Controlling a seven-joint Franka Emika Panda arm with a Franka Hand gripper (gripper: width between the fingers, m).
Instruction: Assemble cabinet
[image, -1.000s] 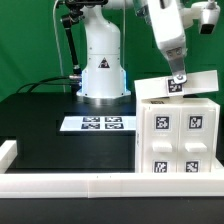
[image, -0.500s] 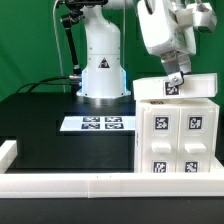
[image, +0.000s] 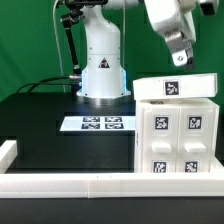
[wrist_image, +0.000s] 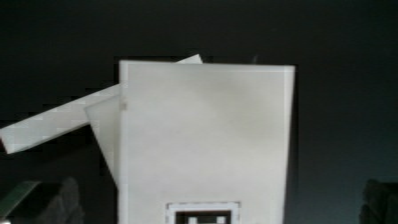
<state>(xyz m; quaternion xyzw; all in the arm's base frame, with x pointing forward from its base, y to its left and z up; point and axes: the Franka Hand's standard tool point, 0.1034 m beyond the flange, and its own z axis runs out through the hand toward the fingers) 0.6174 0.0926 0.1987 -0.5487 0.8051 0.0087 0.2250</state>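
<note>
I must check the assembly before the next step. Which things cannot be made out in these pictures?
- Cabinet inside and back: both views, hidden by its own panels.
- Tag on the cabinet's top: wrist view, cut by the picture's edge and blurred.
- Claw fingers: wrist view, dark against the black table.
- Arm above the claw: exterior view, cut off by the top edge.

We see the large white blocky plastic cabinet (image: 178, 140) standing upright on the black table (image: 60, 100), at the exterior view's right. Its front face carries four black-and-white square tags (image: 160, 125) in a two-by-two grid. A flat white top panel (image: 185, 88) with one tag lies across it, slightly tilted. In the wrist view a second white panel (wrist_image: 63, 120) angles out beside it.
</note>
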